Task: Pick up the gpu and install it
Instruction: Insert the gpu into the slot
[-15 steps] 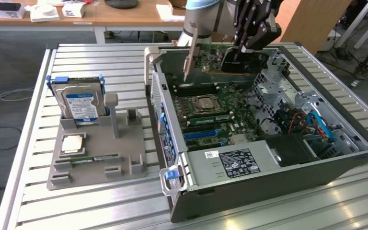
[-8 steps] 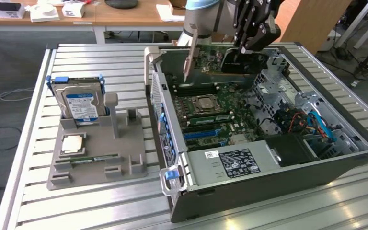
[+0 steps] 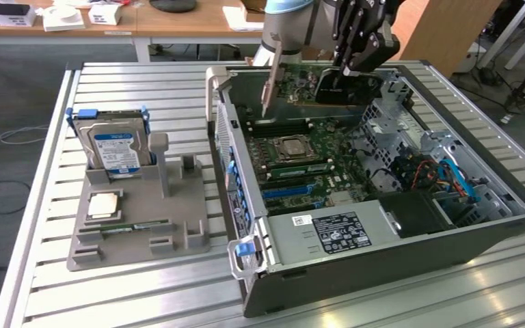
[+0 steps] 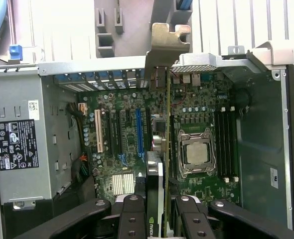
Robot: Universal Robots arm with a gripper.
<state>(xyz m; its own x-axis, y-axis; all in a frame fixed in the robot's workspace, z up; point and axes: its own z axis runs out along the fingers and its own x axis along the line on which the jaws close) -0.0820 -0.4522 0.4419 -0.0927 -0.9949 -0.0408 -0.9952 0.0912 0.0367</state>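
My gripper (image 3: 354,65) clamps the gpu (image 3: 340,92) edge-down above the motherboard (image 3: 331,174). Its bracket (image 4: 166,45) faces the case (image 3: 381,266) rear, for slot alignment.

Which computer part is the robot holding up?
The gpu, clamped in the fingers over the open case; the hard drive sits in the grey holder.
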